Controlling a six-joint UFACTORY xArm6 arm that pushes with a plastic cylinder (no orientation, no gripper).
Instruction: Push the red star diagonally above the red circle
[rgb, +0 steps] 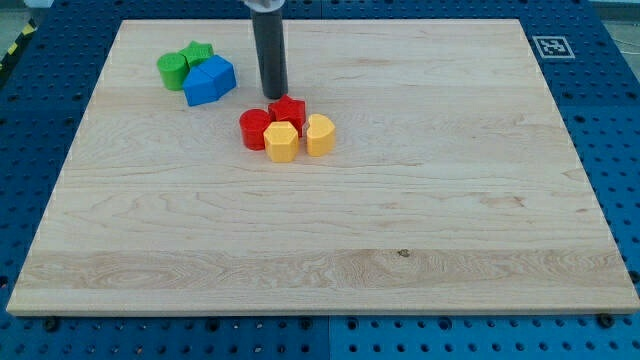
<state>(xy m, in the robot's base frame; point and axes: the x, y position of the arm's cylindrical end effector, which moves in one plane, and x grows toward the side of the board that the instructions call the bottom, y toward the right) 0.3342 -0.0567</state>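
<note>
Dark rod's tip (273, 96), bare, nothing held, is set at 11 o'clock of small red star block (288, 110), nearly touching; red circle block (254, 129) lies at star's 8 o'clock.

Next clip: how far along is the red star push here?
Largely done: the red star already sits up and to the view's right of the red circle, touching it. In hand: my tip rests just above-left of the star. Left: little, perhaps a final nudge; the yellow blocks crowd below.
</note>
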